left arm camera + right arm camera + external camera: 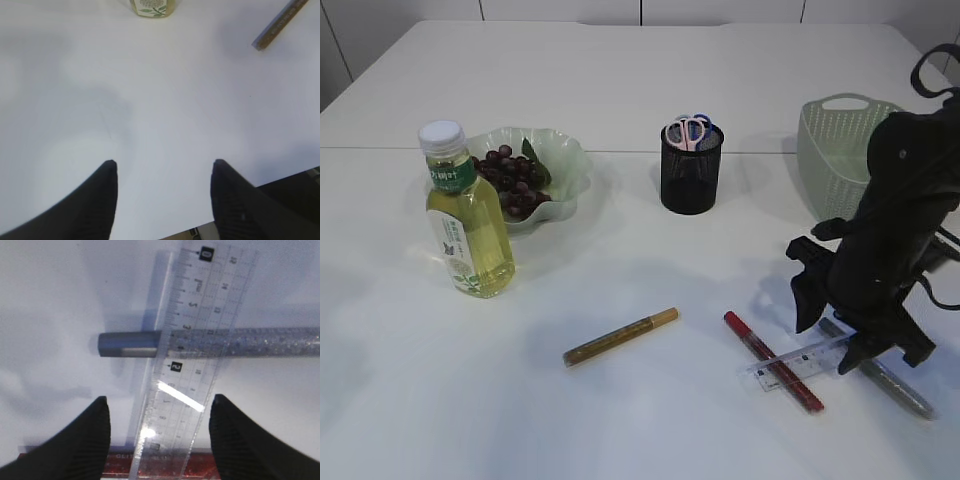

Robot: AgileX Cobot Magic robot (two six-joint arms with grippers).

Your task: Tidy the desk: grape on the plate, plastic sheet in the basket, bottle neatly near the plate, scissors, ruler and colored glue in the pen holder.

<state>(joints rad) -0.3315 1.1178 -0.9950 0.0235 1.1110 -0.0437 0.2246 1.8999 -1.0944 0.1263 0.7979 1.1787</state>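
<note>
Already the grapes [513, 178] sit on the plate [575, 160] and scissors [691, 130] in the holder [691, 182]. Both pincers are open; ruler [187, 365] and glue sticks wait.

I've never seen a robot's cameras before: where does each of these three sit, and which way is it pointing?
Exterior view: in front, above the table, looking down at a slant; the right arm and its claw show.
Left wrist view: on the left arm, facing bare tabletop; open claw at the bottom.
Right wrist view: on the right arm, straight above the clear ruler; open claw astride it.
Shared: exterior and right wrist both show ruler and silver glue pen.
</note>
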